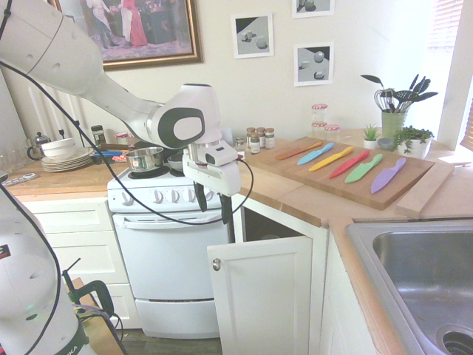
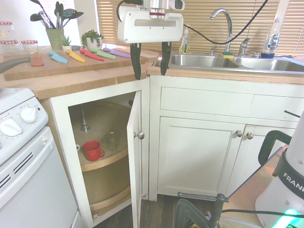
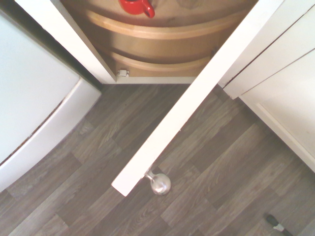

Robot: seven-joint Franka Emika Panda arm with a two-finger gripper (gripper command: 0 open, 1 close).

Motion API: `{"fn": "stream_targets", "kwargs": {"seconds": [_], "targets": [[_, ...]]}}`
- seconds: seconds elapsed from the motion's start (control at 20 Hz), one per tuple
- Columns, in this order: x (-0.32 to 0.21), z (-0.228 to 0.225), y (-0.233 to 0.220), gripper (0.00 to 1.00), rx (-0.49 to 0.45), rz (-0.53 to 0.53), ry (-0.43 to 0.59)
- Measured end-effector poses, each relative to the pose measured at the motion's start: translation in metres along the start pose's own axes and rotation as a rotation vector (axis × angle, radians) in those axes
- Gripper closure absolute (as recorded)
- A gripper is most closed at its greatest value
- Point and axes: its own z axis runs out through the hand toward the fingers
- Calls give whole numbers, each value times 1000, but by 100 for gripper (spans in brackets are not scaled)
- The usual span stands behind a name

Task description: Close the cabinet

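White cabinet door (image 1: 262, 296) ajar; claw (image 2: 151, 59) above, open; base reads "FRANK".

Only readable bit is "FRANK" on the robot arm (image 2: 281, 192). Bottle (image 2: 271, 42) behind the sink (image 2: 190, 61) has a label, too blurry tbh.

The pot (image 2: 16, 63) is cut off, handle showing.

arm — bent, reaching out | fingers (image 2: 137, 61) — spread wide, pointing down
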Motion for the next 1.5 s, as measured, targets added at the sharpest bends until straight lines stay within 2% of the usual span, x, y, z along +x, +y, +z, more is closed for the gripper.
{"fn": "stream_targets", "kwargs": {"seconds": [0.25,0.6,1.1,1.5], "targets": [[0,13,-1,0,-4,-20,-6],[5,73,-16,0,8,-91,-6],[23,121,-8,0,-53,-197,32],[47,166,1,0,-11,-387,80]]}}
